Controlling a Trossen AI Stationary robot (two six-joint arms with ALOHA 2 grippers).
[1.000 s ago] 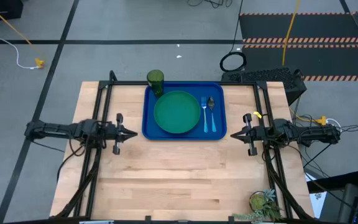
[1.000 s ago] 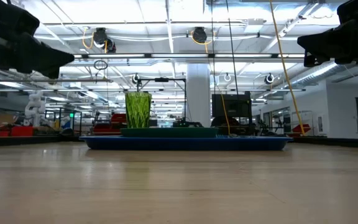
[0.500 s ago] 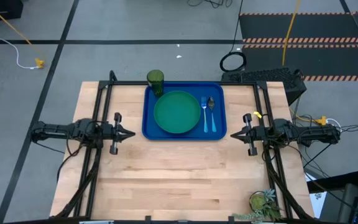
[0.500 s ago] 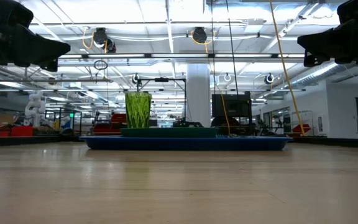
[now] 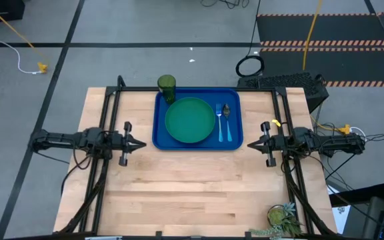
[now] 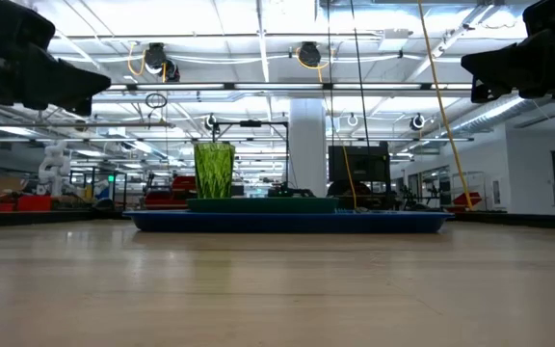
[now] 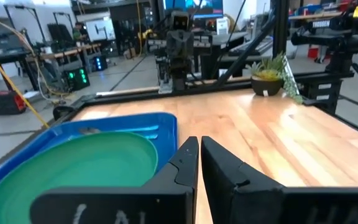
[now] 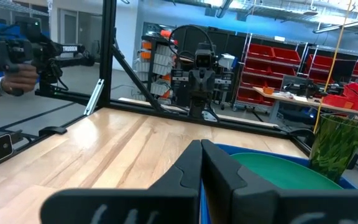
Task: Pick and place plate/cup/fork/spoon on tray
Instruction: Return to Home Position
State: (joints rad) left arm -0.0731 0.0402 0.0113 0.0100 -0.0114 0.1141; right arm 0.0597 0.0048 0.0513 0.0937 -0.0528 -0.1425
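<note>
The blue tray (image 5: 159, 137) lies at the table's far middle. On it rest the green plate (image 5: 190, 121), the fork (image 5: 219, 124) and, to the fork's right, the spoon (image 5: 227, 123). The dark green cup (image 5: 167, 87) stands upright at the tray's far left corner. My left gripper (image 5: 143, 143) hovers shut just left of the tray, pointing level at it, with nothing between its fingers (image 7: 188, 163). My right gripper (image 5: 250, 144) hovers shut just right of the tray, holding nothing, facing the plate (image 8: 272, 169) and the cup (image 8: 335, 140).
A small potted plant (image 5: 282, 217) stands at the table's near right corner. Black frame rails (image 5: 105, 113) run along the left and right sides. Bare wood (image 5: 192, 193) fills the near half. Beyond the table, a person's hand (image 8: 11, 79) holds a device.
</note>
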